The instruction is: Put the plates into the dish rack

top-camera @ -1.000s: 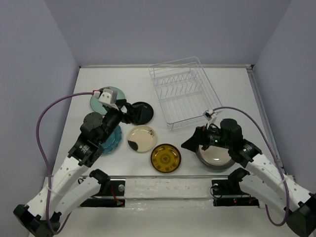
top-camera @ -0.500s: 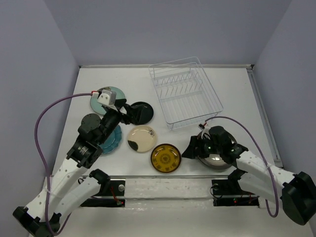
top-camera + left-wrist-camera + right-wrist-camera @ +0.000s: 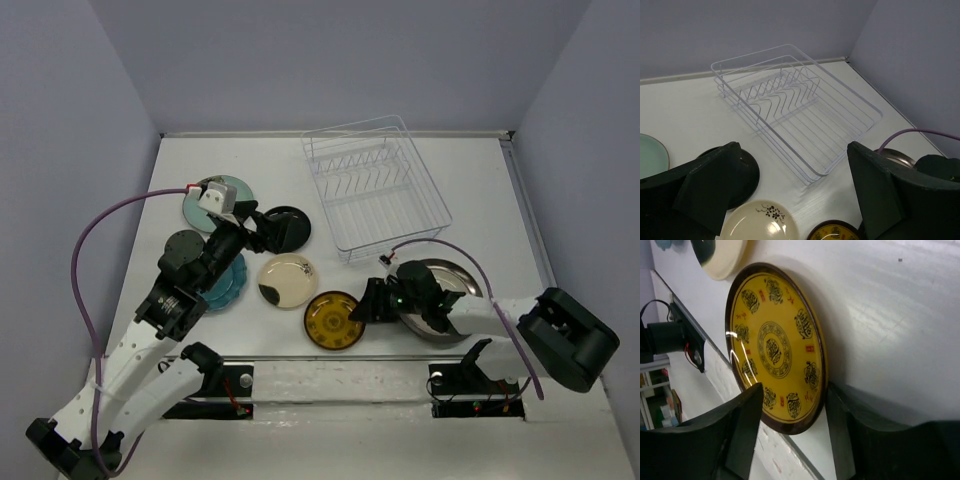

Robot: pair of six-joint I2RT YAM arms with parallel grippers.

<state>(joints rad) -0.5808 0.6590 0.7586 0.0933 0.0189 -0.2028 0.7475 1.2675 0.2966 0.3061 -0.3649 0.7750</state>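
Note:
The amber-yellow patterned plate (image 3: 335, 320) (image 3: 772, 347) lies flat near the front edge. My right gripper (image 3: 370, 305) (image 3: 792, 390) is low at its right rim, jaws half drawn in and straddling the edge: one finger over the plate, the other against the outside of the rim. The grey-rimmed plate (image 3: 455, 275) sits behind that arm. My left gripper (image 3: 262, 228) (image 3: 790, 150) hovers wide open and empty over the black plate (image 3: 290, 228). The cream plate (image 3: 287, 280), teal plate (image 3: 232, 278) and pale green plate (image 3: 222, 190) lie at the left. The dish rack (image 3: 375, 185) (image 3: 790, 100) holds nothing.
The front table edge with a metal rail (image 3: 330, 375) runs just below the yellow plate. Purple cables (image 3: 100, 225) loop from both wrists. Grey walls enclose the table on three sides.
My right arm has swung left and down from over the grey-rimmed plate to the yellow plate's rim, and its jaws have narrowed. The left arm has barely moved.

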